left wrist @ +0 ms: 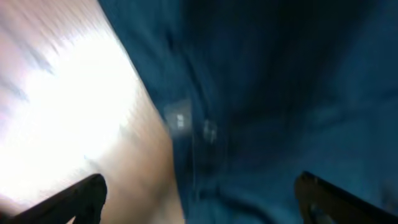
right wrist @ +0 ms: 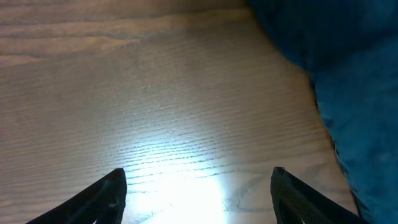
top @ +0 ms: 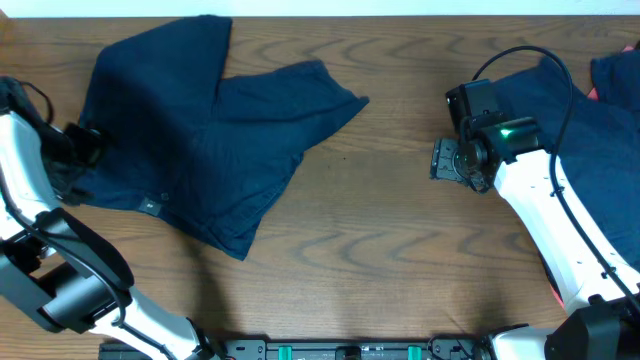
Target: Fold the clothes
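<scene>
Navy clothes [top: 190, 140] stretch left-right, corner [top: 345, 100] pointing right; left gripper [left wrist: 200, 180], right gripper [right wrist: 199, 173] wide, empty.

White-shelled left arm [top: 22, 170] and right arm [top: 545, 200], black joints and wrist housings, looped black cable [top: 545, 50], green indicator light [top: 507, 131] at right wrist, right gripper [right wrist: 196, 199] with dark matte fingertips [right wrist: 106, 199]

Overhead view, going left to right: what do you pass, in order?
left gripper → spread navy garment → bare wooden table → right gripper → further navy clothes
</scene>
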Controlling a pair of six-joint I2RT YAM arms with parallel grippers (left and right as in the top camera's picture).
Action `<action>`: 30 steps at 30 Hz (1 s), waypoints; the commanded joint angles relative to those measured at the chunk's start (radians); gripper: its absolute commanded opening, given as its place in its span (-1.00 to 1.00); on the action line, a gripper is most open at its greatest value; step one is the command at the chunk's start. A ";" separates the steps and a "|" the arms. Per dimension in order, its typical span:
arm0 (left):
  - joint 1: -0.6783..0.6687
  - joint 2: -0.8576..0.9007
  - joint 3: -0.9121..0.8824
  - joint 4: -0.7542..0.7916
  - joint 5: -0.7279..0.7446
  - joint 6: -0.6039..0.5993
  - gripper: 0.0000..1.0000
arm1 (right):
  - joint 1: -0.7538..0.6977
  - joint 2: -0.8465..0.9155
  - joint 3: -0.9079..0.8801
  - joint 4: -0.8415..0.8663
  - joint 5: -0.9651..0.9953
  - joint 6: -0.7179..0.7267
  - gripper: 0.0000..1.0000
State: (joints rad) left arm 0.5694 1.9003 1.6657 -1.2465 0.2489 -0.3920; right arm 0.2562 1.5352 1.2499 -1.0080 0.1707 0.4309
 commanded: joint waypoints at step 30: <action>-0.431 0.000 -0.802 0.344 0.079 -0.017 0.97 | -0.006 0.297 0.003 0.602 -0.706 -0.198 0.16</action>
State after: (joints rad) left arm 0.1410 1.8408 0.9470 -0.9661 0.3382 -0.4316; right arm 0.2562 1.7542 1.2503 -0.4747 -0.3416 0.1867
